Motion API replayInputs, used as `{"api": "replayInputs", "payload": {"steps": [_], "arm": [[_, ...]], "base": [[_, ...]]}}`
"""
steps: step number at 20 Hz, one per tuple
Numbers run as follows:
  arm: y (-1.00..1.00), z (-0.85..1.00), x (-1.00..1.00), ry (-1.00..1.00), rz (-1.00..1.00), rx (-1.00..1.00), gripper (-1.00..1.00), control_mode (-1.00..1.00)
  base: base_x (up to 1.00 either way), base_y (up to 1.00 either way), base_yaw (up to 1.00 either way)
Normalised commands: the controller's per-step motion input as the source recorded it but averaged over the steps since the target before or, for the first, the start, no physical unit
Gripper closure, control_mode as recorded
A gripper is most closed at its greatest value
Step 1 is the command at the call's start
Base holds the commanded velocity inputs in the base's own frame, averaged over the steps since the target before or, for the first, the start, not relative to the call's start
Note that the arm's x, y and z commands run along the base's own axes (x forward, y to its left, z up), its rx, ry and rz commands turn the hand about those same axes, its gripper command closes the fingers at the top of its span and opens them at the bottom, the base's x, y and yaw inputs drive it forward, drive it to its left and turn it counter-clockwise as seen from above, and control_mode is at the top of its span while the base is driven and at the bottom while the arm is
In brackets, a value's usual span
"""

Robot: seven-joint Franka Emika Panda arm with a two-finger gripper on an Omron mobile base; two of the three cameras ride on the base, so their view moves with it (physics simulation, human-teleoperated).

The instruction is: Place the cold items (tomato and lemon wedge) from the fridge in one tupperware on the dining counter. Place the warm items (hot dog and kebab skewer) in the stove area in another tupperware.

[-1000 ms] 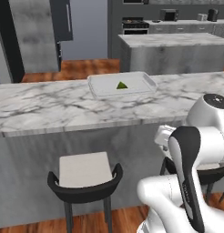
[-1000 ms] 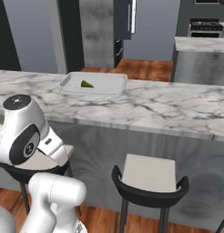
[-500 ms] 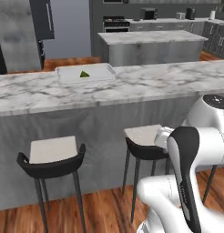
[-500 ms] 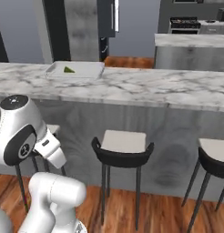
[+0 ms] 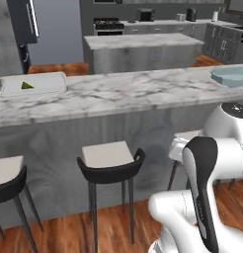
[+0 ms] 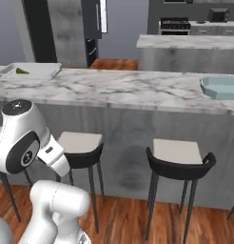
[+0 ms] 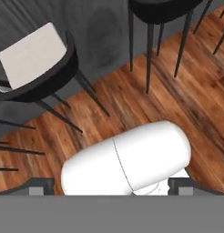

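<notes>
A lemon wedge (image 5: pixel 27 85) (image 6: pixel 22 71) lies in a pale tupperware (image 5: pixel 44 84) (image 6: pixel 40 70) at the left end of the dining counter (image 5: pixel 128 91) (image 6: pixel 128 88). Another tupperware (image 5: pixel 231 75) (image 6: pixel 221 87), pale blue-green, sits at the counter's right end. My gripper (image 7: pixel 111 186) is open and holds nothing; it points down at the wood floor, low in front of the counter. The fridge (image 5: pixel 25 20) (image 6: pixel 94 19) stands far back on the left, and the stove area (image 5: pixel 107 23) (image 6: pixel 174 25) is behind an island. The tomato, hot dog and kebab skewer are out of view.
Black stools with pale seats (image 5: pixel 108 154) (image 6: pixel 178 151) (image 7: pixel 34 54) stand under the counter's overhang, close in front of the arm. A marble-topped island (image 5: pixel 143 42) (image 6: pixel 185 43) lies beyond the counter. Wood floor (image 7: pixel 177 100) is below the hand.
The whole picture has shifted: the base has driven to the right along the counter. The tray with the lemon wedge now sits at the left and the blue-green tupperware has come into view.
</notes>
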Motion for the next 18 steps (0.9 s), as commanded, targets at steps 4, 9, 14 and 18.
{"api": "replayInputs", "payload": {"steps": [4,9,14,18], "arm": [[0.0,0.0,0.0,0.0,0.0,0.0,-1.0,1.0],[0.0,0.0,0.0,0.0,0.0,0.0,-1.0,1.0],[0.0,0.0,0.0,0.0,0.0,0.0,-1.0,1.0],[0.0,0.0,0.0,0.0,0.0,0.0,-1.0,1.0]], "base": [[0.0,-1.0,0.01],[0.0,-1.0,0.13],[0.0,-1.0,0.26],[0.0,-1.0,0.31]]}}
